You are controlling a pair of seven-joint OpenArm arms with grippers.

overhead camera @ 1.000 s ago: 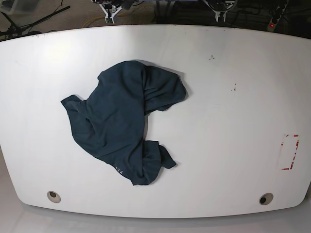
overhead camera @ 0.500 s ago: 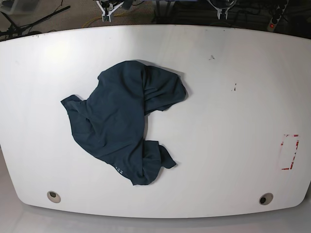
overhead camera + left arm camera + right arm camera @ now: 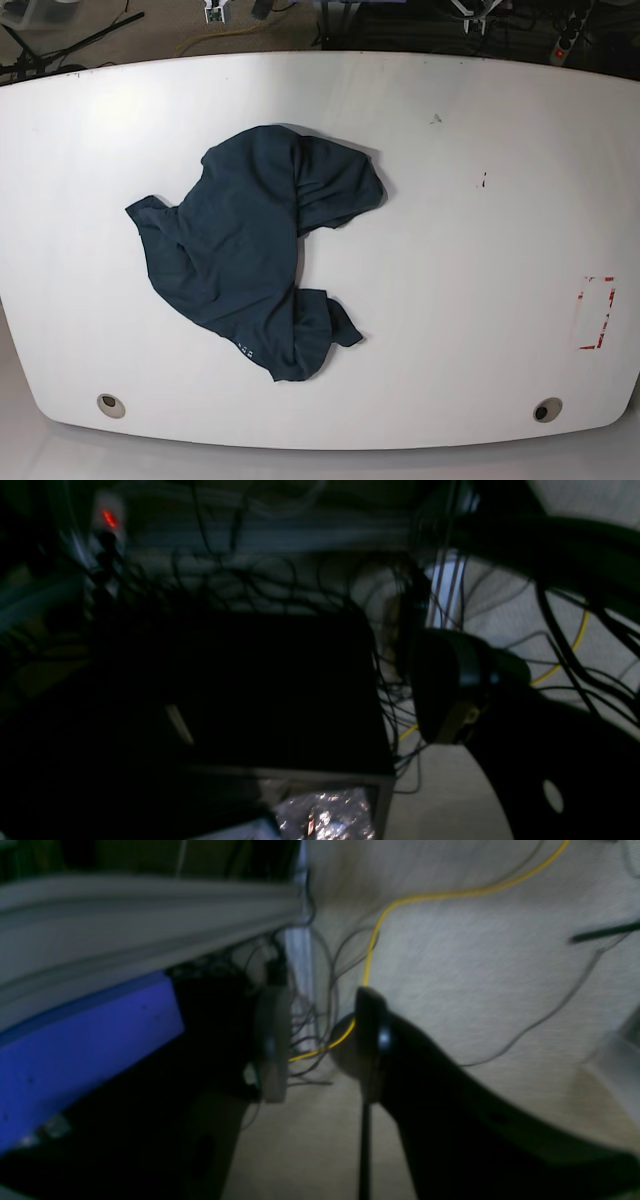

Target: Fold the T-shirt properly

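Observation:
The dark navy-teal T-shirt [image 3: 255, 245] lies crumpled in a loose heap on the white table [image 3: 450, 200], left of centre, with one end bunched toward the front edge. Neither gripper is near it. Only slivers of both arms show at the base view's top edge, beyond the table's far side. In the right wrist view my right gripper [image 3: 320, 1045] points at the carpet, its fingers [image 3: 272, 1040] apart with nothing between them. My left gripper [image 3: 310, 705] faces dark equipment under the table; one finger [image 3: 447, 685] shows, the other is lost in shadow, and nothing is held.
Two round holes [image 3: 111, 405] [image 3: 547, 410] sit near the table's front edge, and a red tape mark [image 3: 597, 312] at the right. Cables, among them a yellow cable [image 3: 400, 900], trail over the carpet behind the table, beside a blue panel [image 3: 85, 1050].
The tips of both arms have drawn back toward the base view's top edge. The T-shirt has not moved.

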